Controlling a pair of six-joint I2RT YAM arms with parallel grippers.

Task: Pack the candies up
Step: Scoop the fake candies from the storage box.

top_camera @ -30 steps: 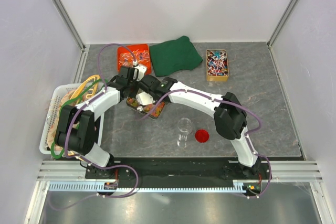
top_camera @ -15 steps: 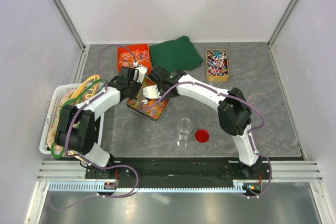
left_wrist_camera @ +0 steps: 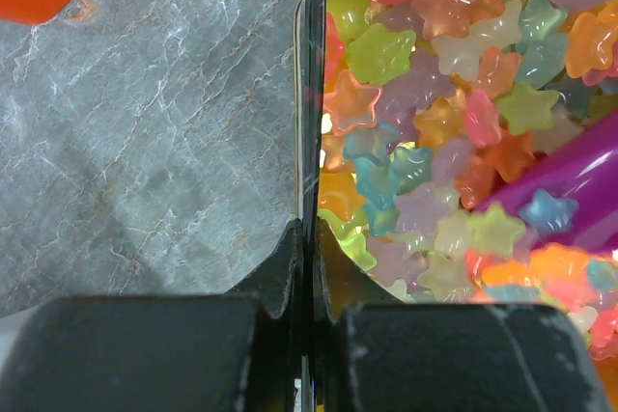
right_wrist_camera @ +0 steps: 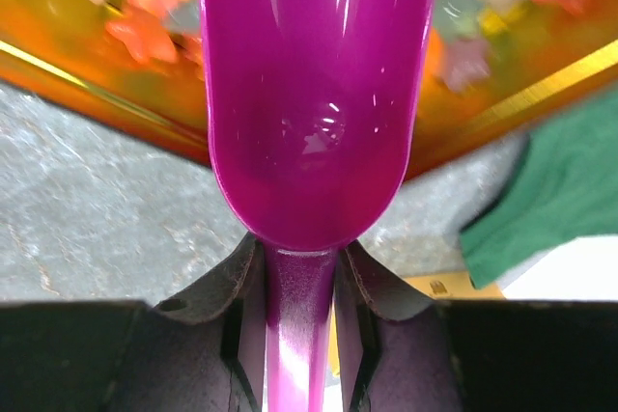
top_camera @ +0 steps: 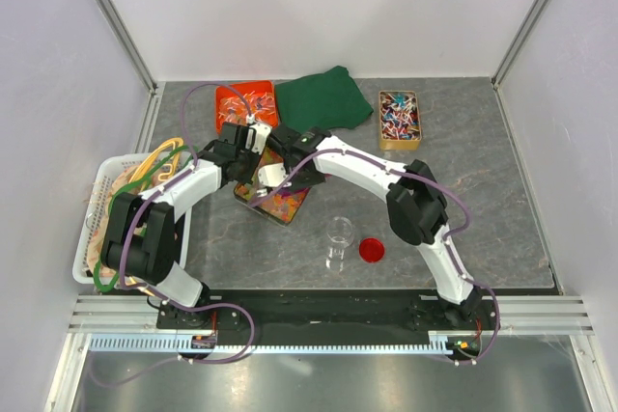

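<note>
Grey stone-look tabletop (top_camera: 483, 200), white walls on three sides. White basket (top_camera: 89, 238) hangs off the 9 o'clock edge.

Left arm (top_camera: 183, 188) folds up from its base, with the forearm reaching toward 1 o'clock to a gold-rimmed tin (top_camera: 294, 207) just left of centre. Right arm (top_camera: 372, 173) arches over from its 5 o'clock base, wrist dropped onto the same tin from its 2 o'clock side. Clear jar (top_camera: 338, 236) and red lid (top_camera: 372, 250) sit at 4 o'clock of the tin, apart from it.

- **Overhead:** hides both grips.
- **Left wrist view:** left gripper (left_wrist_camera: 307, 262) pinched tight on the tin's rim. Star-shaped candies (left_wrist_camera: 425, 132) in mixed colours fill the tin.
- **Right wrist view:** right gripper (right_wrist_camera: 301, 320) clamped narrow on the handle of a purple scoop (right_wrist_camera: 319, 113), bowl out over the candies. Can't tell whether it carries any.
</note>
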